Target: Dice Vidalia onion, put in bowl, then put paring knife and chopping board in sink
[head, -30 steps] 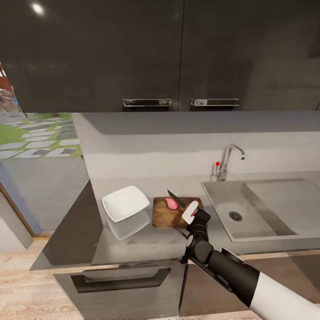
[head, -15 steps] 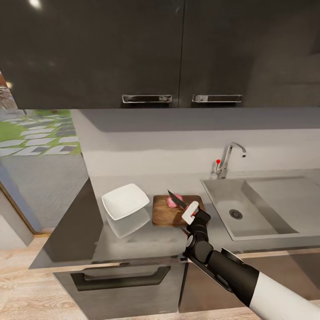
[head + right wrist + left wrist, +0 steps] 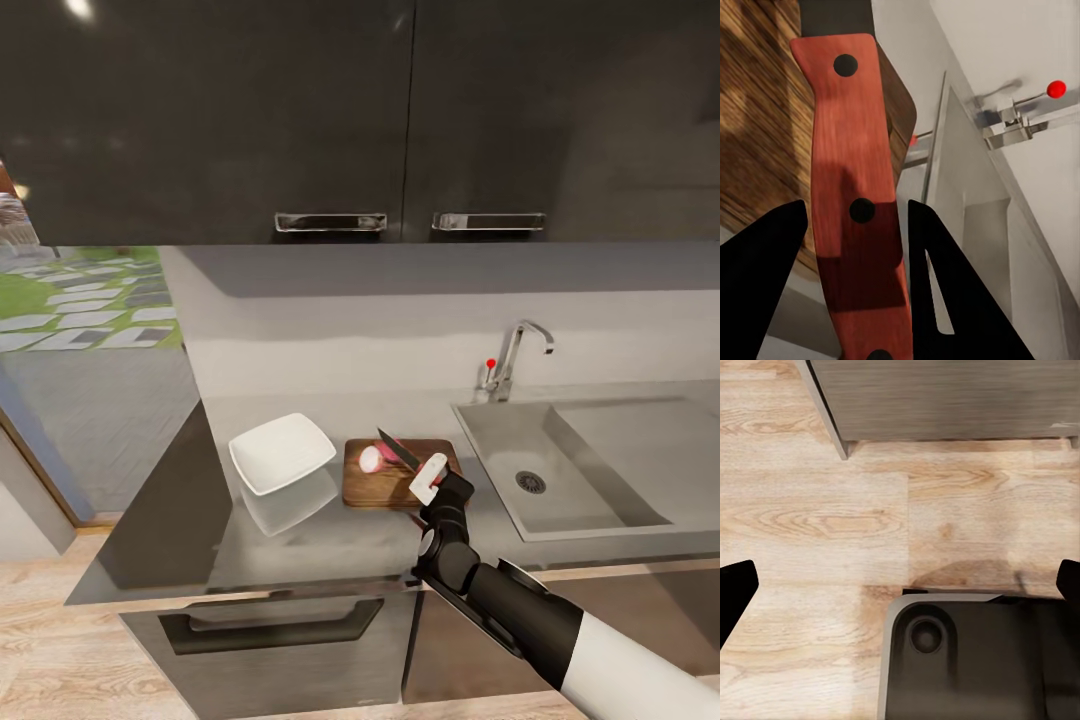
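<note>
The dark-brown chopping board (image 3: 385, 485) lies on the grey countertop (image 3: 330, 545) between the bowl and the sink. On it sits the Vidalia onion (image 3: 372, 459), showing a pale cut face with a pink rim just left of the blade; a pink part (image 3: 402, 443) shows behind the blade. My right gripper (image 3: 432, 478) is shut on the paring knife (image 3: 396, 449), whose dark blade slants over the onion. The right wrist view shows the red handle (image 3: 847, 187) between the black fingers (image 3: 765, 255) above the board (image 3: 757, 127). My left gripper (image 3: 900, 592) is open over the wooden floor.
The white bowl (image 3: 282, 454) stands left of the board. The grey sink (image 3: 520, 450) with drainboard (image 3: 640, 450) and chrome tap (image 3: 515, 360) lies to the right. Dark wall cupboards (image 3: 330, 120) hang overhead. A drawer handle (image 3: 270, 630) runs below the counter edge.
The onion, whole and pink a moment ago, now shows a white cut face left of the blade. The head view shifted slightly a second ago. The right arm has hardly moved.
</note>
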You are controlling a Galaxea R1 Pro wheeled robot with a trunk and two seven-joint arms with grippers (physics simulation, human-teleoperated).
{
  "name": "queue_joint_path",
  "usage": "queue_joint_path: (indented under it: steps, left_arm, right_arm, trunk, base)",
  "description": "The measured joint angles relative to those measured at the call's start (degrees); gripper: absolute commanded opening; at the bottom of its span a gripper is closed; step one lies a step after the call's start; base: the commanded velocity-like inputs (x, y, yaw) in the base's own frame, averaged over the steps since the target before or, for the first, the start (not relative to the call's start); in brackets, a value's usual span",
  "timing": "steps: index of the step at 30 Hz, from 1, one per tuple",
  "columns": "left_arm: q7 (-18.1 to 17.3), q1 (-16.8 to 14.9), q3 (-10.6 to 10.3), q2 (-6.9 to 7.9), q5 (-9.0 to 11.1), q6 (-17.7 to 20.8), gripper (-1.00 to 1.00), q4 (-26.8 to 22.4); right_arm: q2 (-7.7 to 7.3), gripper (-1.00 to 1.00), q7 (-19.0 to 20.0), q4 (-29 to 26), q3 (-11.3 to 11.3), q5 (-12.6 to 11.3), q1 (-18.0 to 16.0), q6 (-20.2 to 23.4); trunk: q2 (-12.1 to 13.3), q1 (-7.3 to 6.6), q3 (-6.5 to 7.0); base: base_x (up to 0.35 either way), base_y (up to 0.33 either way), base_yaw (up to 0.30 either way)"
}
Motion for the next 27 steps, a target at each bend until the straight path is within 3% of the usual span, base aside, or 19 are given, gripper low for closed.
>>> queue_joint_path:
  steps: [16, 27]
  left_arm:
    - [0.0, 0.0, 0.0, 0.03, 0.0, 0.0, 1.00, 0.0]
    - [0.0, 0.0, 0.0, 0.00, 0.0, 0.0, 1.00, 0.0]
  right_arm:
    - [0.01, -1.00, 0.0, -0.2, 0.0, 0.0, 0.0, -0.2]
    - [0.07, -1.00, 0.0, 0.0, 0.0, -0.1, 0.0, -0.1]
  trunk:
    - [0.0, 0.00, -0.03]
    - [0.0, 0.00, -0.92]
  base:
    - [0.000, 0.000, 0.000]
    - [0.000, 0.000, 0.000]
